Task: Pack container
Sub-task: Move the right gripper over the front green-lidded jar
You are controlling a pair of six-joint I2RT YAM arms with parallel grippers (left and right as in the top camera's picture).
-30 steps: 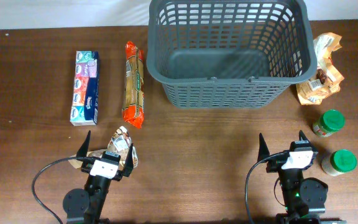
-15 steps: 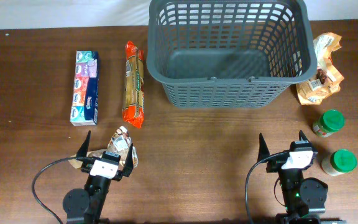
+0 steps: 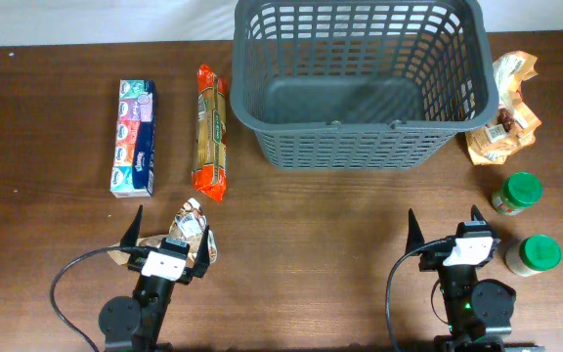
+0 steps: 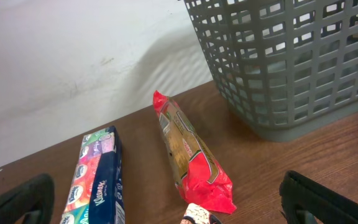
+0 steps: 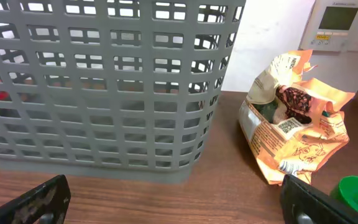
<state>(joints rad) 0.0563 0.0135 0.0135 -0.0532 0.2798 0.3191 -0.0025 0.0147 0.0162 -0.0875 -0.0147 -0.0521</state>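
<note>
Dark gray plastic with lattice-slotted sides: the container (image 3: 360,83) stands upright at the far edge of the brown wooden table (image 3: 301,225), somewhat right of centre, its solid bottom visible through the open top. My left gripper (image 3: 171,233) sits at the near left with its jaws spread wide and gripping nothing. A small crumpled pouch (image 3: 192,223) lies on the table under its fingers, and I cannot tell whether either finger touches it. My right gripper (image 3: 444,221) sits at the near right, jaws likewise spread wide, with nothing in hold. Left of the container, close beside it but apart, a long red-and-orange packet (image 3: 211,132) lies flat, its length running toward the far wall. Further left and parallel to it lies a tissue box (image 3: 133,152), marked Kleenex in the left wrist view. Right of the container, near its corner, a crumpled orange bag (image 3: 501,122) rests on the table. Nearer me on that side stand two upright jars with green lids: the far jar (image 3: 516,193) and the near jar (image 3: 534,254), the latter close to my right gripper but apart from it.
</note>
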